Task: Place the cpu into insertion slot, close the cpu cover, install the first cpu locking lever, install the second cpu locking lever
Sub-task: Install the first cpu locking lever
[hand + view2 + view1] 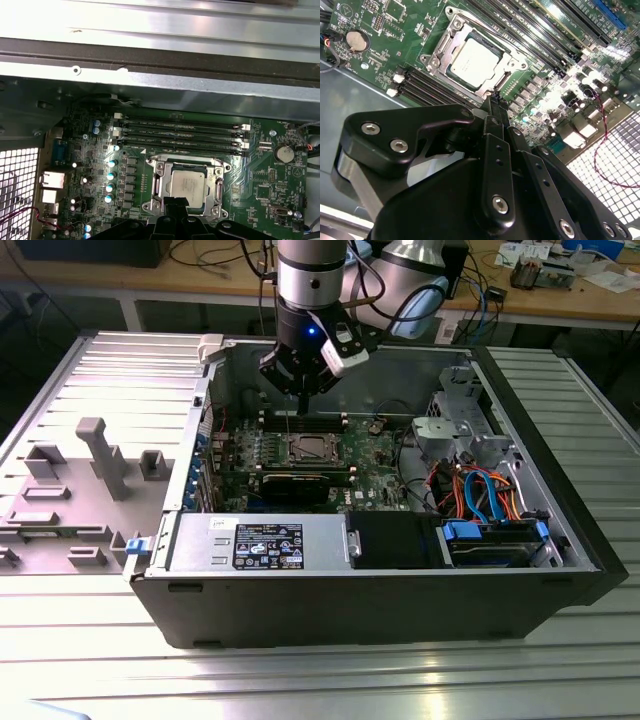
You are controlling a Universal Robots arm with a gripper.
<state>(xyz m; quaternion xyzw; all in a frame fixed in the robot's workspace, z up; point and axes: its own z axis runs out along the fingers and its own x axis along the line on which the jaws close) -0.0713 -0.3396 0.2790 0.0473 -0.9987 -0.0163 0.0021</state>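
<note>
The cpu (pixel 472 62) (pixel 187 185), a silver-grey square, lies in the insertion slot (pixel 305 450) on the green motherboard. The cpu cover (pixel 512 62) (pixel 218 189) lies flat as a metal frame around it. In both wrist views my gripper (pixel 493 107) (pixel 175 202) hovers just off one edge of the socket, its black fingers pressed together with nothing between them. In the exterior view the gripper (pixel 294 425) hangs from the arm over the far side of the socket. I cannot make out how the locking levers stand.
The open computer case (pixel 400 580) lies on a ribbed metal table. Black memory slots (pixel 180 132) run beside the socket. A drive cage and orange and blue cables (pixel 480 490) sit at the exterior view's right. A grey fixture (pixel 100 455) stands on the left.
</note>
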